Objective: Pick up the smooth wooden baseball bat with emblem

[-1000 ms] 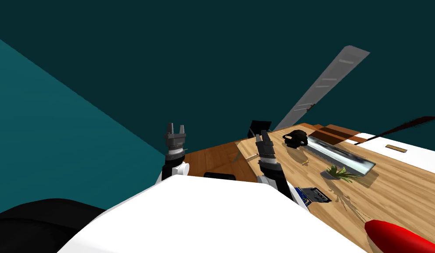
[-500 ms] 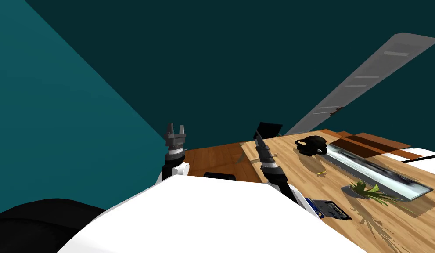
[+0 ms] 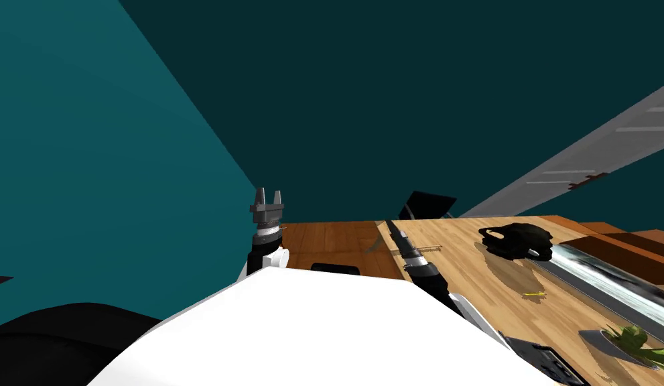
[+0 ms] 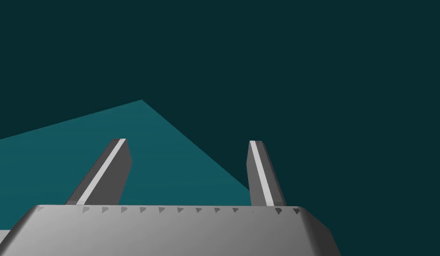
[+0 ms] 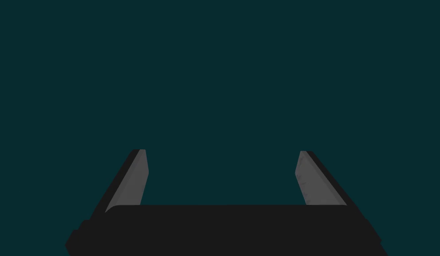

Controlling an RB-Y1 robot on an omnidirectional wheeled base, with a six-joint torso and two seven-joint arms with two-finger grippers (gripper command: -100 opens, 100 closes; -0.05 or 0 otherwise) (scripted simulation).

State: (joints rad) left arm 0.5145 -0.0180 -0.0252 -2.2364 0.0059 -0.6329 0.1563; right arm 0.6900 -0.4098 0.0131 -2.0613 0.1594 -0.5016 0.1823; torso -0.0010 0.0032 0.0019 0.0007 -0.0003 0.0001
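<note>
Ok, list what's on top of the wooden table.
Black lumpy object, long silvery strip, small yellow item, potted plant, dark flat device. My right arm covers part of its edge.

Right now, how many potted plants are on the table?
1: a green potted plant on the wooden table, beside the long silver tray. Others may lie beyond view.

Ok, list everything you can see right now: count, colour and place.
table: one, light wood, ahead right
lumpy object: one, black, on table
long tray: one, shiny grey, beside lumpy object
small stick: one, yellow, on table
potted plant: one, green, on table
flat device: one, dark, table's near edge
slanted panel: one, grey, against dark wall
left gripper: one, grey, fingers open, raised
right gripper: one, dark, fingers open, at table's edge
</note>
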